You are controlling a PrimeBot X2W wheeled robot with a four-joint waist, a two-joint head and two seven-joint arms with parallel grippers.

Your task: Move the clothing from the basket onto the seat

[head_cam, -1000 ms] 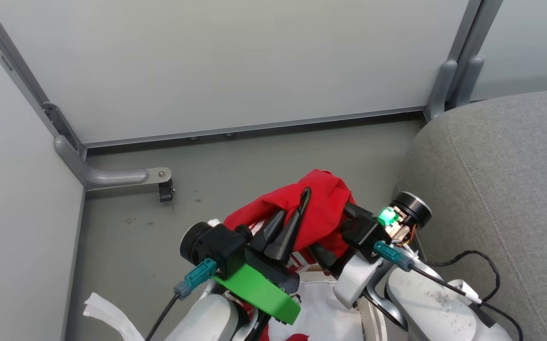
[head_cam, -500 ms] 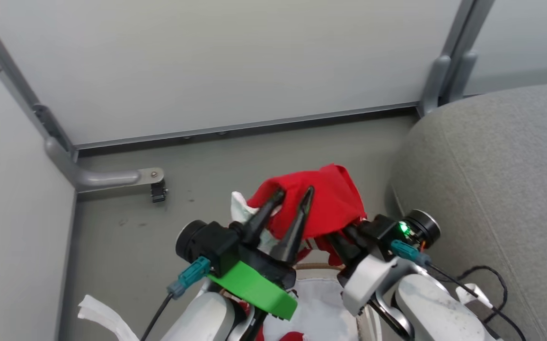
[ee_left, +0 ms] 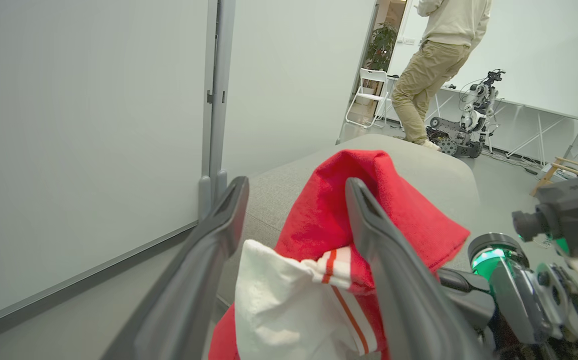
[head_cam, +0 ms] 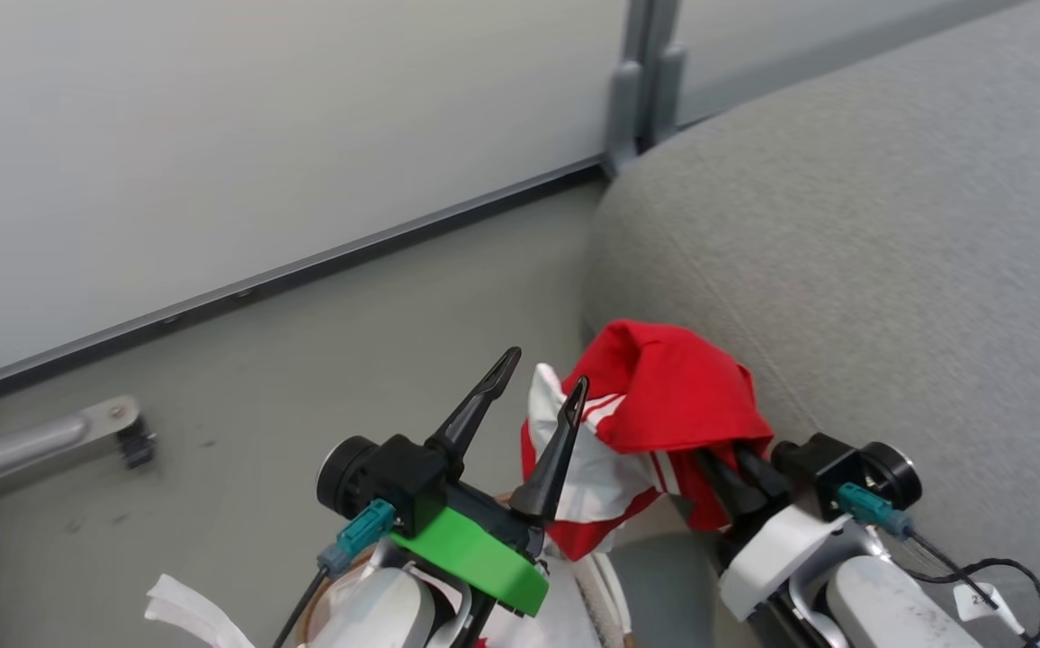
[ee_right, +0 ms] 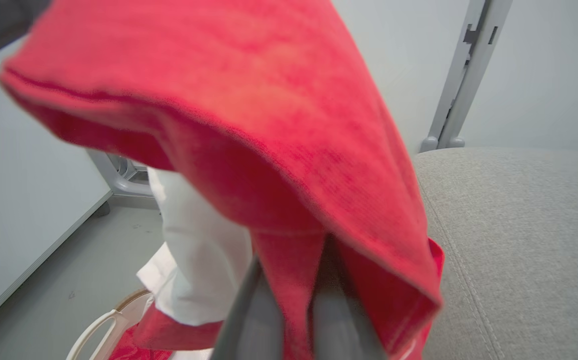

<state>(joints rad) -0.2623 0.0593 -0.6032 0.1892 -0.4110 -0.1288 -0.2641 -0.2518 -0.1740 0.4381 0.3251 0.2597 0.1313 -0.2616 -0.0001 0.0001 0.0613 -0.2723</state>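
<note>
Head view, carry step: the right gripper [head_cam: 732,470] pinches the red garment [head_cam: 664,396] beside the sofa cushion [head_cam: 889,270]; the left gripper [head_cam: 545,371] stands wide open. Next, probably: swing over the cushion and release.

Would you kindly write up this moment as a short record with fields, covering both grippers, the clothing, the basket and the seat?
left gripper: open, fingers spread beside the garment's white panel, gripping nothing
right gripper: shut on the clothing, red fabric draped over it
clothing: red with white stripes, held up above the basket, at the seat's edge
basket: low beneath the garment, more red fabric inside
seat: light grey cushion on the robot's right, garment not yet laid on it
</note>
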